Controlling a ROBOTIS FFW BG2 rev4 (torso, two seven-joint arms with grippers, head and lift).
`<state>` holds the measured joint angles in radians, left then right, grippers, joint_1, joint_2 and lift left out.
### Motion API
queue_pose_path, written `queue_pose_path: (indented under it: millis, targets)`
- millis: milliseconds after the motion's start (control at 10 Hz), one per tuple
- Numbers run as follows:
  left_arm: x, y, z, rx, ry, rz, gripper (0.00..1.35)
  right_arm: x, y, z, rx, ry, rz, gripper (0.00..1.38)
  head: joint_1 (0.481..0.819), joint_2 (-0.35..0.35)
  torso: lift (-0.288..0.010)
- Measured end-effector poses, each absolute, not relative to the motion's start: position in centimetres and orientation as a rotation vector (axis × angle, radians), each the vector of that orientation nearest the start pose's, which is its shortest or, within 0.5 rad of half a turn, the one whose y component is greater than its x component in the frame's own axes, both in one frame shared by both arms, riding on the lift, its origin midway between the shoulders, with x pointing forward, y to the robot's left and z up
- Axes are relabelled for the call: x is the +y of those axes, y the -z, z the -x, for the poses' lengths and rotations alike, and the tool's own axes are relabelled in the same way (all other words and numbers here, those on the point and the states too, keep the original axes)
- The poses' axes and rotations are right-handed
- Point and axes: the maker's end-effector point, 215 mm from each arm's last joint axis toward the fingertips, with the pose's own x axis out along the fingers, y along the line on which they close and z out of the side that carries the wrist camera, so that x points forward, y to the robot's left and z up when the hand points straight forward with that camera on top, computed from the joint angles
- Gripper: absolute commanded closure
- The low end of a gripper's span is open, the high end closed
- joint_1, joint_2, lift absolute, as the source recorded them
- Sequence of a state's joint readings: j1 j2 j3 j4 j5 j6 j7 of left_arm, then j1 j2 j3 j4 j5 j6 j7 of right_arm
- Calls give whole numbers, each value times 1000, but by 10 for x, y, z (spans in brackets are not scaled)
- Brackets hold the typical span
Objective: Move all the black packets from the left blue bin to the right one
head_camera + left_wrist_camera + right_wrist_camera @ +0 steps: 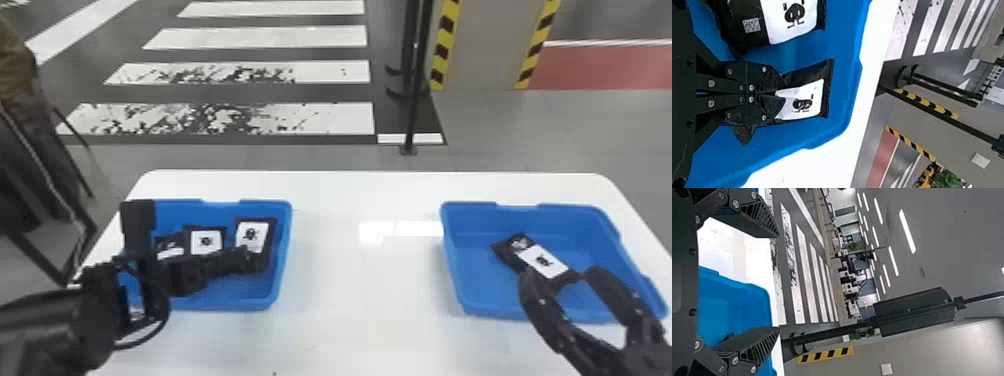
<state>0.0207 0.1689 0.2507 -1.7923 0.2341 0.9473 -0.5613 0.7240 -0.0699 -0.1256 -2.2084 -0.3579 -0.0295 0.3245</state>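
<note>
The left gripper (783,94), its two black fingers drawn together, is clamped on a black packet (803,102) in the left blue bin (240,303), at the side nearer the table's middle. Beside it in the same bin lie a second packet (206,242), its white label facing up, and a third (170,251), partly hidden behind the left arm (60,325); whether more lie beneath the arm cannot be told. Across the white table (365,290), the right gripper (557,275) hangs with its fingers wide apart at the near side of the right blue bin (500,225), where one packet (544,261) lies aslant on the floor of the bin, label up. The transfer appears to be in its early stages: one packet is in the destination bin, while at least three, counting the one in the left gripper's grasp, remain to be carried over. The gripped packet looks next in line, needing to be lifted clear of the rim and taken across the table.
</note>
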Motion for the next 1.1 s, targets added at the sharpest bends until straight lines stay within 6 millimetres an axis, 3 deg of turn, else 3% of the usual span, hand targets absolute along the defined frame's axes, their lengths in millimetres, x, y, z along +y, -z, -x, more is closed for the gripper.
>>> queue_pose_path:
  millis: [300, 600, 900, 1100]
  targets:
    - [229, 387, -472, 545, 491, 313, 1204, -223, 311, -377, 8, -267, -240, 203, 695, 12, -140]
    - [151, 342, -436, 469, 689, 361, 1204, -198, 317, -387, 19, -397, -309, 203, 695, -54, -140]
    - [73, 317, -414, 452, 881, 408, 1204, -166, 320, -406, 51, -492, -382, 203, 695, -128, -140]
    - [40, 312, -400, 465, 963, 423, 1204, -142, 311, -409, 51, -554, -448, 205, 695, -144, -140]
